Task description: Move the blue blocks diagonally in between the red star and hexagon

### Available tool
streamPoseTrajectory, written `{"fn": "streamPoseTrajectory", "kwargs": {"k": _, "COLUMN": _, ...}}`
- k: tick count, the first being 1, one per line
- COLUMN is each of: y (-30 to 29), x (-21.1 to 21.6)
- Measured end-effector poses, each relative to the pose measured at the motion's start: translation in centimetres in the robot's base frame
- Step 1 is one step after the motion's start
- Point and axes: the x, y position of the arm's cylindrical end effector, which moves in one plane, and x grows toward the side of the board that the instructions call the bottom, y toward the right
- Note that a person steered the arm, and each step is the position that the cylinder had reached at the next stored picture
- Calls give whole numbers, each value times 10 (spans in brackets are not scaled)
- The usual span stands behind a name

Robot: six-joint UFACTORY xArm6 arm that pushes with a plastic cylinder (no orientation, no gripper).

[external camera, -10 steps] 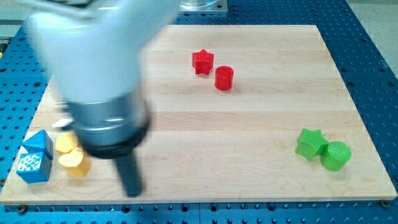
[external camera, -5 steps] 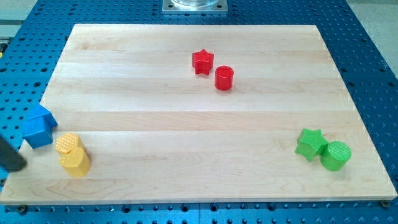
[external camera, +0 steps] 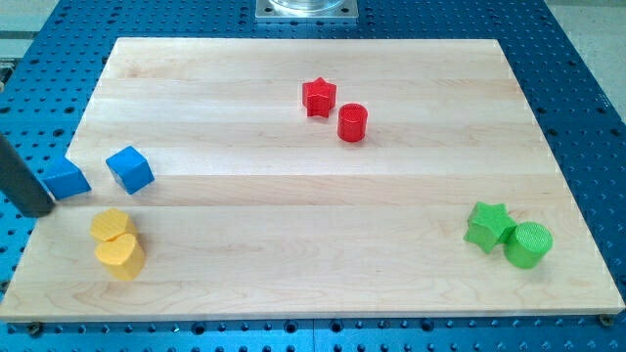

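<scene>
Two blue blocks lie apart near the board's left edge: one blue cube [external camera: 130,169] and a second blue block [external camera: 67,180] to its left. My tip [external camera: 37,208] is at the board's left edge, just left of and slightly below the second blue block, very close to it. A red star [external camera: 318,97] sits at the upper middle, with a red cylinder [external camera: 352,122] just to its lower right. No hexagon-shaped red block can be made out.
Two yellow blocks [external camera: 116,244] sit together at the lower left, below the blue ones. A green star [external camera: 487,226] and a green cylinder [external camera: 528,244] sit at the lower right. The wooden board [external camera: 293,215] lies on a blue perforated table.
The arm swept off to the left, so only the rod's end shows now. The blue blocks moved up from the lower-left corner and separated, one sliding right. The yellow blocks shifted slightly.
</scene>
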Motion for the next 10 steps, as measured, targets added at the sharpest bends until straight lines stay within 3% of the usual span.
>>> {"fn": "streamPoseTrajectory", "kwargs": {"k": 1, "y": 45, "x": -33}}
{"fn": "streamPoseTrajectory", "kwargs": {"k": 2, "y": 90, "x": -33}}
{"fn": "streamPoseTrajectory", "kwargs": {"k": 3, "y": 37, "x": -48}}
{"fn": "streamPoseTrajectory", "kwargs": {"k": 4, "y": 22, "x": -79}}
{"fn": "streamPoseTrajectory", "kwargs": {"k": 5, "y": 108, "x": -96}}
{"fn": "streamPoseTrajectory", "kwargs": {"k": 6, "y": 97, "x": -96}}
{"fn": "streamPoseTrajectory", "kwargs": {"k": 7, "y": 62, "x": -55}}
{"fn": "streamPoseTrajectory", "kwargs": {"k": 8, "y": 142, "x": -47}}
{"fn": "streamPoseTrajectory", "kwargs": {"k": 9, "y": 206, "x": -67}}
{"fn": "streamPoseTrajectory", "kwargs": {"k": 10, "y": 114, "x": -82}}
